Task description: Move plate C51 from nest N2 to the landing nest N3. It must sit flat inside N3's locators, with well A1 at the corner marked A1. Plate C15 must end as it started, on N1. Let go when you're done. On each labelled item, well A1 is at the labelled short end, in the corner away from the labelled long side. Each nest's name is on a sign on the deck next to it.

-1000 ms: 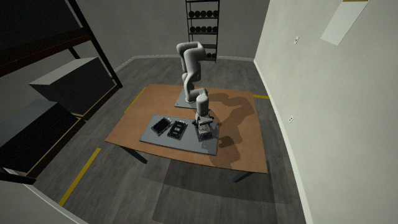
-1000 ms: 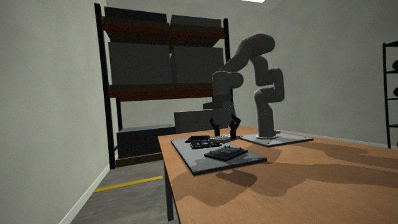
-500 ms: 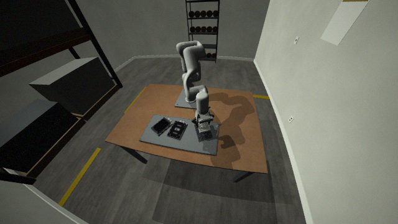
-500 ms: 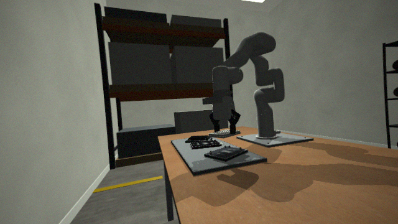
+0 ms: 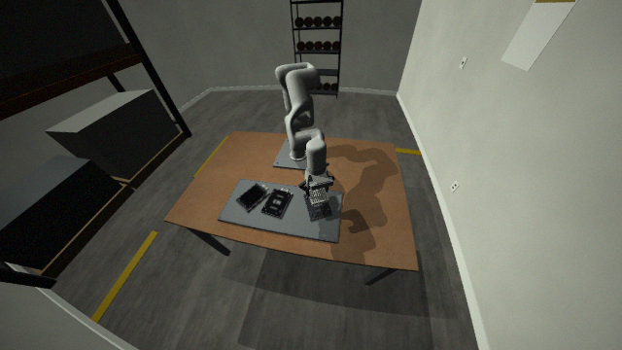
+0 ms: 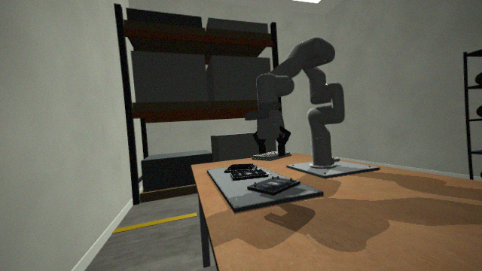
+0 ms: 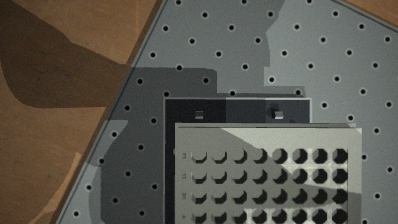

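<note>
My gripper (image 5: 318,191) (image 6: 271,149) is shut on a pale multi-well plate (image 5: 318,195) (image 6: 270,155) (image 7: 270,175) and holds it level, a little above the deck. Straight below it lies an empty dark nest (image 5: 319,211) (image 6: 273,185) (image 7: 200,112) at the right end of the grey perforated deck (image 5: 272,225) (image 6: 241,196) (image 7: 320,60). A second dark nest (image 5: 277,202) (image 6: 248,174) lies in the middle of the deck. A dark plate (image 5: 253,195) (image 6: 240,167) rests on the nest at the left end. I cannot read the labels or nest signs. The fingers do not show in the wrist view.
The deck lies on a brown table (image 5: 369,233) (image 6: 339,226). The arm's base plate (image 5: 287,162) (image 6: 331,169) stands behind the deck. Storage racks and boxes stand beyond the table.
</note>
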You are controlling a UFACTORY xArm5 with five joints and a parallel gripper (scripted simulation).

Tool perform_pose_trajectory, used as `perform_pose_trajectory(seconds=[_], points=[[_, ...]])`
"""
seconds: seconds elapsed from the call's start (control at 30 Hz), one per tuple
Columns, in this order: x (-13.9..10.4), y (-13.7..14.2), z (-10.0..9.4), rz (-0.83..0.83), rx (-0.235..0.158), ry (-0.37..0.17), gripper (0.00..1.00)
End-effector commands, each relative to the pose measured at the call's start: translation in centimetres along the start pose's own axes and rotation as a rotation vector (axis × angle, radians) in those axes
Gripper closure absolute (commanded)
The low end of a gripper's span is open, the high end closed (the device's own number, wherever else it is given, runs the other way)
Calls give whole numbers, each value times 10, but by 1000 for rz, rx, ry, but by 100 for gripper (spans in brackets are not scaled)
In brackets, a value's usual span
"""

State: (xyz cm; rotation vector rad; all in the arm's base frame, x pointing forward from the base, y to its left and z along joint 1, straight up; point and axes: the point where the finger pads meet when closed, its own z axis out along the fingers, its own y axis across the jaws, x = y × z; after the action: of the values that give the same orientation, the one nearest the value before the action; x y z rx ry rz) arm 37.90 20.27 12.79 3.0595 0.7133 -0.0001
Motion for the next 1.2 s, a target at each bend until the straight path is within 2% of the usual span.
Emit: perform_pose_trajectory(seconds=[0.0, 0.3, 0.8, 0.87, 0.97, 1.17], points=[[1, 0, -6, 0, 0, 3, 100], [1, 0, -6, 0, 0, 3, 100], [-24, 71, -6, 500, 0, 3, 100], [-24, 71, -6, 500, 0, 3, 100], [-28, 85, -6, 591, 0, 3, 100], [-38, 114, -6, 591, 0, 3, 100]])
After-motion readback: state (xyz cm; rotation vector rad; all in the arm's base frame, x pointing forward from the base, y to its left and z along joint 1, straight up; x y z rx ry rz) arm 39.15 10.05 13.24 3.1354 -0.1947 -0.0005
